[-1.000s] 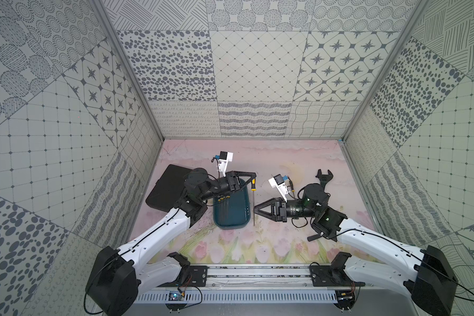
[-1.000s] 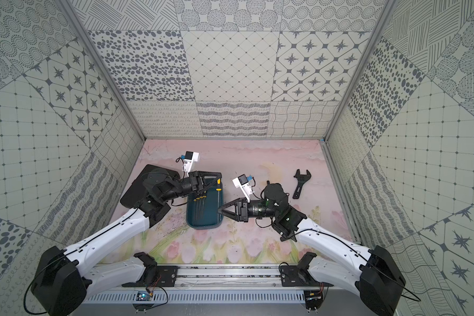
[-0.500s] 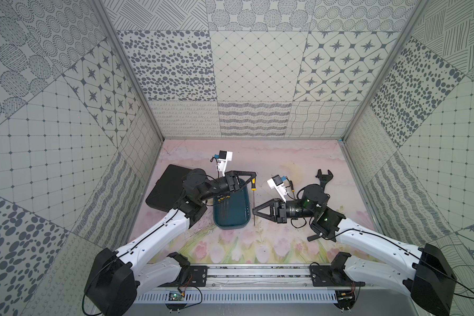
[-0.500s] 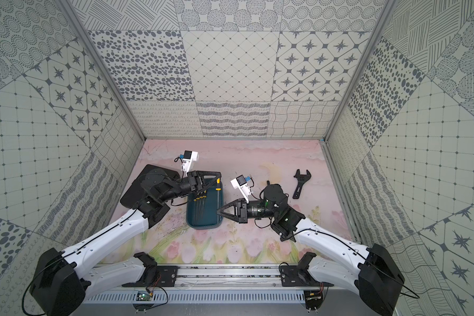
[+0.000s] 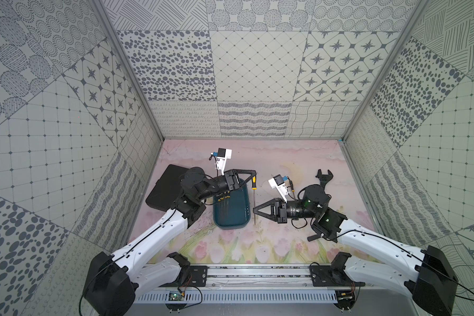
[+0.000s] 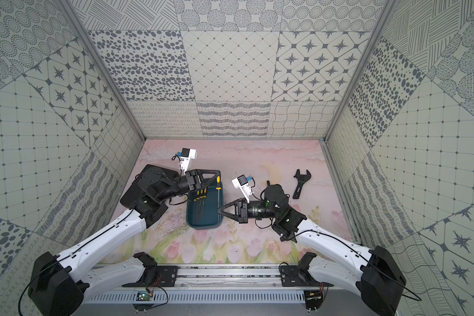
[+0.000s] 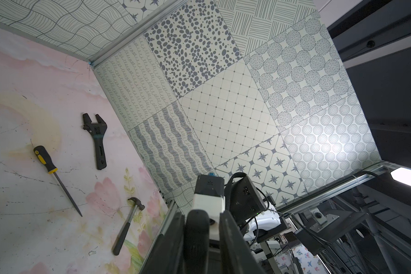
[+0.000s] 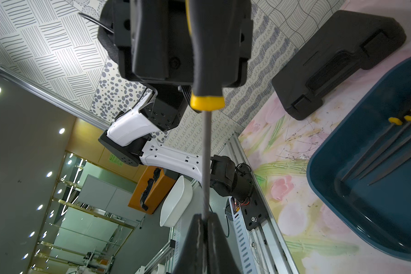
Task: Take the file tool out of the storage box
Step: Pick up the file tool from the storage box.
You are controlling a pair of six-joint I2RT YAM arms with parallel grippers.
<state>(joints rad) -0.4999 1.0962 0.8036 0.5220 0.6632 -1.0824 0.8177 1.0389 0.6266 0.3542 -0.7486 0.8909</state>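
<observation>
case (image 5: 164, 188): black, shut, flat at worktop (image 5: 285, 156) left | wrench (image 5: 323, 177): black, flat, far right | hammer (image 7: 125, 229): flat, near wrench, not touching

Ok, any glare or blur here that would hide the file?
In both top views the light is even and the file shows as a thin sharp line; in the left wrist view glare whitens a patch of wall; in the right wrist view the file is crisp, the right gripper dark and soft.
</observation>
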